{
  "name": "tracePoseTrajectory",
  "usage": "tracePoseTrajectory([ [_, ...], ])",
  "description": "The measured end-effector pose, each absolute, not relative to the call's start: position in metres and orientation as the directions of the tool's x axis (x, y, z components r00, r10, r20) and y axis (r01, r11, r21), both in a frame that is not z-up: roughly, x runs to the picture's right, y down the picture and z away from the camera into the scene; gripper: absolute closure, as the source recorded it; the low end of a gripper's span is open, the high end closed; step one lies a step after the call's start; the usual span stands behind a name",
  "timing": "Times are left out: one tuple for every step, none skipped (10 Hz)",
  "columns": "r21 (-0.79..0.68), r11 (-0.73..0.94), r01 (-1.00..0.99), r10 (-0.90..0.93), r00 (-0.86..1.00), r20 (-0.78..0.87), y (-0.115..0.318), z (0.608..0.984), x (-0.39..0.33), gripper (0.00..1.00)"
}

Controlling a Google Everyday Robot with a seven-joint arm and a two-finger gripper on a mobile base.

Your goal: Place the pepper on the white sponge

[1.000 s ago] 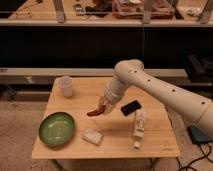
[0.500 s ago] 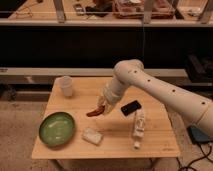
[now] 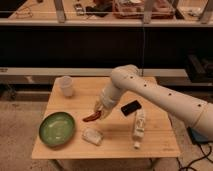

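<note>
My gripper [image 3: 99, 111] is over the middle of the wooden table [image 3: 107, 147] and is shut on the pepper [image 3: 92, 118], a dark reddish-brown curved chili that sticks out to the lower left of the fingers. The pepper hangs in the air well above the table. The white sponge [image 3: 93, 135], a small off-white block, lies on the table below and slightly in front of the pepper, not touching it.
A green plate [image 3: 57, 128] sits at the table's left front. A white cup [image 3: 65, 85] stands at the back left. A black phone-like object [image 3: 131, 107] and a long white bottle [image 3: 139, 127] lie right of the gripper. Dark shelving stands behind.
The gripper with the pepper has moved a little to the front left and down, toward the sponge. Everything else on the table is unchanged.
</note>
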State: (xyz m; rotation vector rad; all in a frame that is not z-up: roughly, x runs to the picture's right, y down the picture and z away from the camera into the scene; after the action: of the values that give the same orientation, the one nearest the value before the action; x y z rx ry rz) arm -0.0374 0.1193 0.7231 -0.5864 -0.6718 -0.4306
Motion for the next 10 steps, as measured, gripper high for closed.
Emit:
tracePoseTrajectory([
  [-0.361,0.748,0.557,-0.188,0.699,0.690,0.130,0.726,-0.042,1.00],
  [-0.361,0.740,0.568,-0.193,0.693,0.694,0.139,0.729,-0.045,1.00],
  [-0.358,0.723,0.591,-0.210,0.681,0.702,0.153,0.735,-0.053,1.00],
  [-0.357,0.713,0.603,-0.219,0.675,0.704,0.160,0.738,-0.057,1.00],
  [-0.359,0.704,0.612,-0.226,0.673,0.704,0.167,0.743,-0.060,1.00],
  [-0.364,0.698,0.617,-0.229,0.674,0.702,0.173,0.749,-0.062,1.00],
  [-0.370,0.693,0.619,-0.232,0.677,0.699,0.177,0.754,-0.063,1.00],
  [-0.375,0.690,0.619,-0.232,0.679,0.696,0.181,0.758,-0.064,1.00],
  [-0.383,0.687,0.618,-0.230,0.684,0.692,0.186,0.764,-0.064,1.00],
  [-0.385,0.685,0.618,-0.230,0.686,0.690,0.189,0.767,-0.065,1.00],
])
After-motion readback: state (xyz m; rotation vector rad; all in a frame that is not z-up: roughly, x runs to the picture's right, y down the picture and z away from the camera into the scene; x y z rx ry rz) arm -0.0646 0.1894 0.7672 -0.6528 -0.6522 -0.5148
